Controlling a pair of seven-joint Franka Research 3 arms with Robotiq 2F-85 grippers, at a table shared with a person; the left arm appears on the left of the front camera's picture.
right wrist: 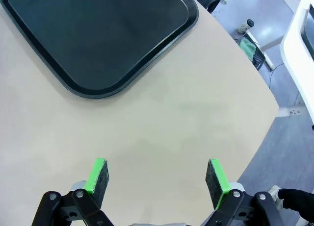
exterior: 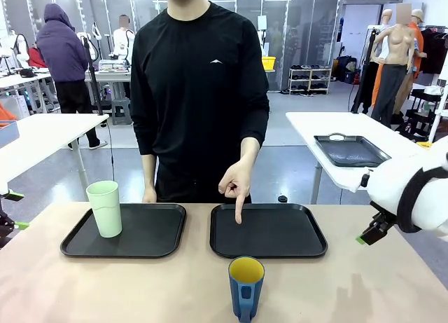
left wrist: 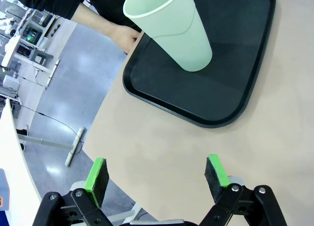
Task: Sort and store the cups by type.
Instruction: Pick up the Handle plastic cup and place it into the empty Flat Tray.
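A tall pale mint-green tumbler stands upright on the left black tray; in the left wrist view the same tumbler sits on that tray, well ahead of my open left gripper. A dark blue mug with a yellow inside stands on the table near the front edge, just in front of the right black tray. The person's hand points a finger down onto this tray. My right gripper hangs open over bare tabletop beside the right tray, holding nothing.
The right arm hovers at the table's right edge. The person stands at the far side, the other hand resting by the left tray. Another table with a dark tray stands behind on the right. Bare tabletop lies between the trays and the front edge.
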